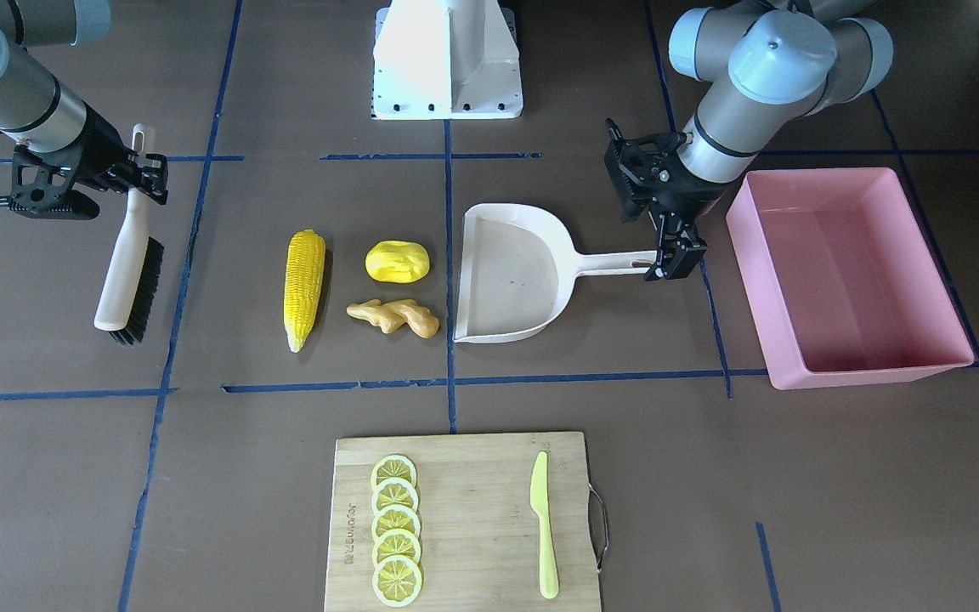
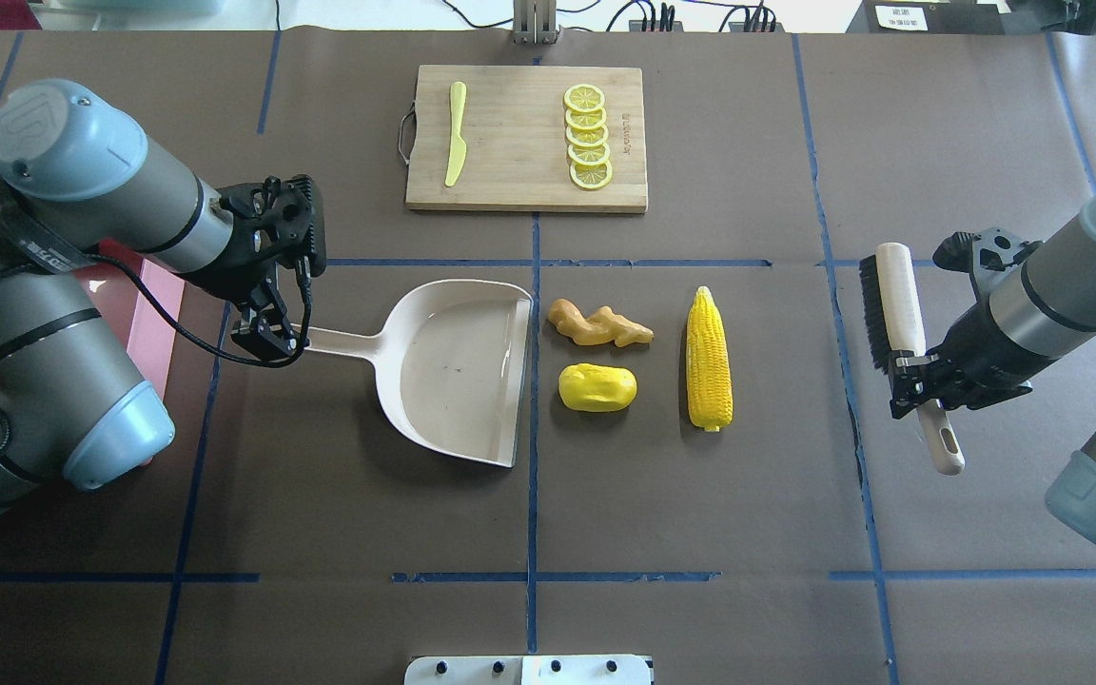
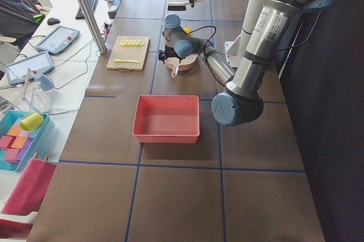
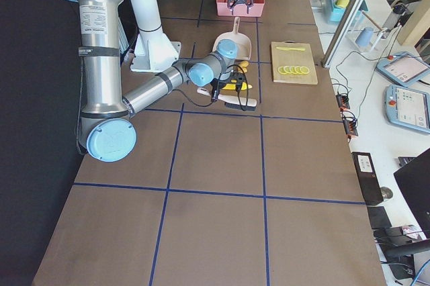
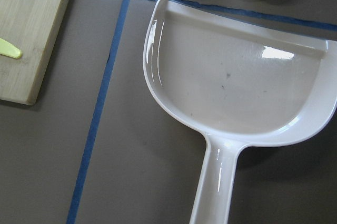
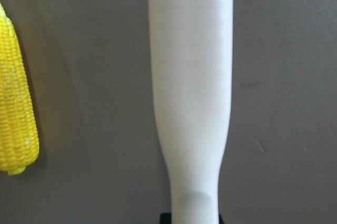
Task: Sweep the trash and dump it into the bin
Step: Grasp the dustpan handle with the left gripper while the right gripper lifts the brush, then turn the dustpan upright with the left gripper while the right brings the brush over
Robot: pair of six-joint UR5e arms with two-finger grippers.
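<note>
The trash lies mid-table: a yellow corn cob [image 1: 304, 287], a yellow potato-like lump [image 1: 397, 260] and a tan ginger root [image 1: 393, 317]. A cream dustpan [image 1: 511, 272] lies flat beside them, its open mouth facing them. My left gripper [image 1: 675, 255] is open above the end of the dustpan's handle [image 2: 334, 342]. The pink bin [image 1: 872, 374] stands empty beyond that gripper. My right gripper [image 1: 145, 174] is shut on the handle of a cream brush [image 1: 124, 272] with black bristles, on the far side of the corn [image 6: 16, 108].
A wooden cutting board [image 1: 472, 510] at the operators' side carries several lemon slices [image 1: 395, 531] and a yellow-green knife [image 1: 544, 523]. The robot's white base [image 1: 447, 59] stands behind the trash. Blue tape lines cross the brown table.
</note>
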